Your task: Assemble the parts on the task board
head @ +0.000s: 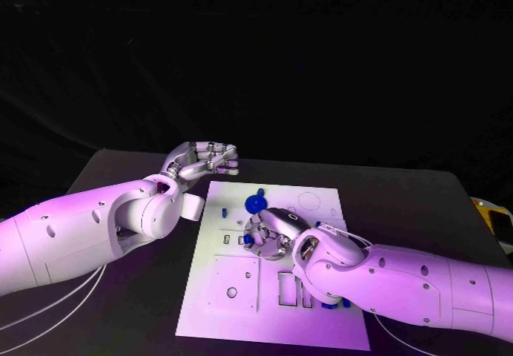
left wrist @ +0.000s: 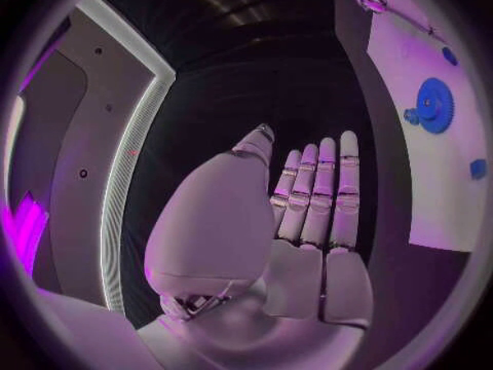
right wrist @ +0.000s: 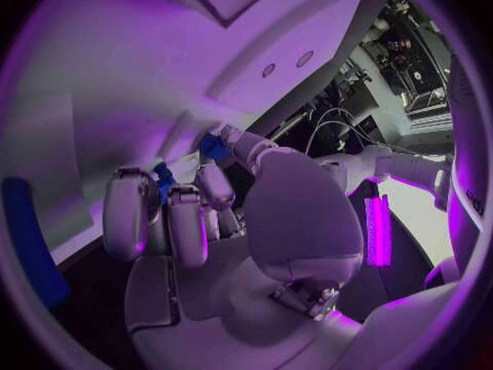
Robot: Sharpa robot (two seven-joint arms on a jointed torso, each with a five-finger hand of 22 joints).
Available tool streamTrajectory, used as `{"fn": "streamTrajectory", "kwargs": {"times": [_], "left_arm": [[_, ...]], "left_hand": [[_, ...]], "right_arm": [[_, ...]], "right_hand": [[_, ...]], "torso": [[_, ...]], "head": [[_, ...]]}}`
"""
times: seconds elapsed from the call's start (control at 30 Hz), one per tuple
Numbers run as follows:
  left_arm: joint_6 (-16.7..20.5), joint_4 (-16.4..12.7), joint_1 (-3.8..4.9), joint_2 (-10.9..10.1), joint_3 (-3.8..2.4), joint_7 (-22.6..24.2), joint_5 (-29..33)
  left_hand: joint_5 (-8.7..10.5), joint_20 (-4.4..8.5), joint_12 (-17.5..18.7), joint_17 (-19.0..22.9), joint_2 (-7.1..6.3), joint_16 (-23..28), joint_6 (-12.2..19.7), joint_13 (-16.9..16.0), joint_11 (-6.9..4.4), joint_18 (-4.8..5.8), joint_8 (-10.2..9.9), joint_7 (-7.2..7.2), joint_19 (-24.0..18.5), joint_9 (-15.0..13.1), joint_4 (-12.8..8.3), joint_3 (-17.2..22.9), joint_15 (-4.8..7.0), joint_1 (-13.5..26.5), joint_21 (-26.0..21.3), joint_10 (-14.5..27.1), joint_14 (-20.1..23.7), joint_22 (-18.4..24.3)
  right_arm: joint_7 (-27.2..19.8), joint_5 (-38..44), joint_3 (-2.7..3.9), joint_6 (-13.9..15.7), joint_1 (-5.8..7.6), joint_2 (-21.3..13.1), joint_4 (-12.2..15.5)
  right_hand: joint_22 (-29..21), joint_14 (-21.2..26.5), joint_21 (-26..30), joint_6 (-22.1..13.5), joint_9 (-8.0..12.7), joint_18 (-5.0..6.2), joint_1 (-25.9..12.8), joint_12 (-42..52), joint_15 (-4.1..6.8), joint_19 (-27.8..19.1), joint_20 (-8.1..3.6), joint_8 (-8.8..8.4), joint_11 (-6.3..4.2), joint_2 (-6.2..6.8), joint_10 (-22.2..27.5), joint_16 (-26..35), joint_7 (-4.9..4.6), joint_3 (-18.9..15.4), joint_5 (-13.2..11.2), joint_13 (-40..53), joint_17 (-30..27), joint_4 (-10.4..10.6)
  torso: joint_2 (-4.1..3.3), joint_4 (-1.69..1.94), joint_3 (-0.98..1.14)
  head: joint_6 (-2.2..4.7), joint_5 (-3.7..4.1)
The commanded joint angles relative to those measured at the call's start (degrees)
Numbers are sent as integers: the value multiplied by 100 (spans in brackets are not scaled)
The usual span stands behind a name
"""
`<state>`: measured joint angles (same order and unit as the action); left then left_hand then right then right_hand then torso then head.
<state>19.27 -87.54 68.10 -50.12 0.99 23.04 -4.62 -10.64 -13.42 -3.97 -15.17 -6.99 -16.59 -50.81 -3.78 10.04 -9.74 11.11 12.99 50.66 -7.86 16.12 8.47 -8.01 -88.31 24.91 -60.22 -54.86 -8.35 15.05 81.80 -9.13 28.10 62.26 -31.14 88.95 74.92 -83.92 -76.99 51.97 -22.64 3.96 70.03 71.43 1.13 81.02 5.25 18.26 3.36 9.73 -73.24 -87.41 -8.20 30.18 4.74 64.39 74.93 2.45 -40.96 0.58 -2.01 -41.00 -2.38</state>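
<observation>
So we've got the right hand (head: 273, 231) down over the middle of the task board (head: 321, 326), fingers curled in around something small and blue. In the right wrist view there's a small blue part (right wrist: 214, 146) sitting right at the fingertips (right wrist: 221, 133), and another bit of blue tucked between the fingers, so we'd say it's gripping a small part, though we can't tell how securely.

Just far of that hand sits the blue gear (head: 254, 204), lying on the board, near but not touching as far as we can see. A tiny blue peg (head: 224, 212) stands a bit to its left.

The left hand (head: 201, 161) is parked off the far left corner of the board, holding nothing. In the left wrist view its fingers (left wrist: 320, 191) look straight and side by side, palm empty; in the head view they look more curled, so we're calling it empty and loosely closed at most.

What could go wrong, in our opinion:
- the pinch is way out at the fingertips, so the part could twist or pop out when it meets its hole
- the hand hides some of the board around the spot it's working on from the head view, so alignment is harder to judge
- the knuckles are close to the gear, and a sloppy move could knock it
</observation>
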Motion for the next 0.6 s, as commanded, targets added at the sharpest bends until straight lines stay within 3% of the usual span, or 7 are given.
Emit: {"fn": "streamTrajectory", "kwargs": {"times": [0.03, 0.23, 0.43, 0.6], "left_arm": [[-104, -13, 4, 5, -3, 24, 11], [-103, -10, 4, 5, -3, 22, 11], [-101, -6, 4, 6, -3, 22, 11], [-98, -4, 4, 6, -3, 22, 11]], "left_hand": [[20, -16, 14, -5, -5, 31, 30, -8, 26, -57, -32, 35, -41, 6, 26, 6, 11, 6, 20, 26, 32, -5], [20, -16, 14, -5, -5, 31, 30, -8, 26, -57, -32, 35, -41, 6, 26, 6, 11, 6, 20, 26, 32, -5], [20, -16, 14, -5, -5, 31, 30, -8, 26, -57, -32, 35, -41, 6, 26, 6, 11, 6, 20, 26, 32, -5], [20, -16, 14, -5, -5, 31, 30, -8, 26, -57, -32, 35, -41, 6, 26, 6, 11, 6, 20, 26, 32, -5]], "right_arm": [[37, 96, -2, -91, -7, 4, 6], [32, 101, -2, -5, -8, 3, 11], [-6, 102, -2, 145, -12, -4, 21], [-96, 80, -2, 316, -15, -20, 40]], "right_hand": [[322, -394, 46, -81, 21, -15, -47, -44, -42, -45, 6, -55, 8, 48, 56, 42, -12, -45, 31, -26, 515, 6], [324, -391, 48, -105, 29, -16, -53, -46, -52, -44, 14, -67, 18, 51, 65, 46, -22, -53, 48, -26, 503, 14], [372, -396, 6, 18, 8, -26, 68, -1, -41, -4, 20, 13, -8, -97, 26, 42, 14, 38, 26, 29, 523, -18], [387, -397, -8, 45, 3, -30, 90, 15, -33, 8, 14, 31, -18, -128, 8, 42, 26, 62, 17, 50, 526, -28]], "torso": [[0, 3, 1], [-4, 0, 2], [-1, 1, 3], [-1, 2, 2]], "head": [[1, 0], [6, 4], [14, 9], [13, 8]]}}
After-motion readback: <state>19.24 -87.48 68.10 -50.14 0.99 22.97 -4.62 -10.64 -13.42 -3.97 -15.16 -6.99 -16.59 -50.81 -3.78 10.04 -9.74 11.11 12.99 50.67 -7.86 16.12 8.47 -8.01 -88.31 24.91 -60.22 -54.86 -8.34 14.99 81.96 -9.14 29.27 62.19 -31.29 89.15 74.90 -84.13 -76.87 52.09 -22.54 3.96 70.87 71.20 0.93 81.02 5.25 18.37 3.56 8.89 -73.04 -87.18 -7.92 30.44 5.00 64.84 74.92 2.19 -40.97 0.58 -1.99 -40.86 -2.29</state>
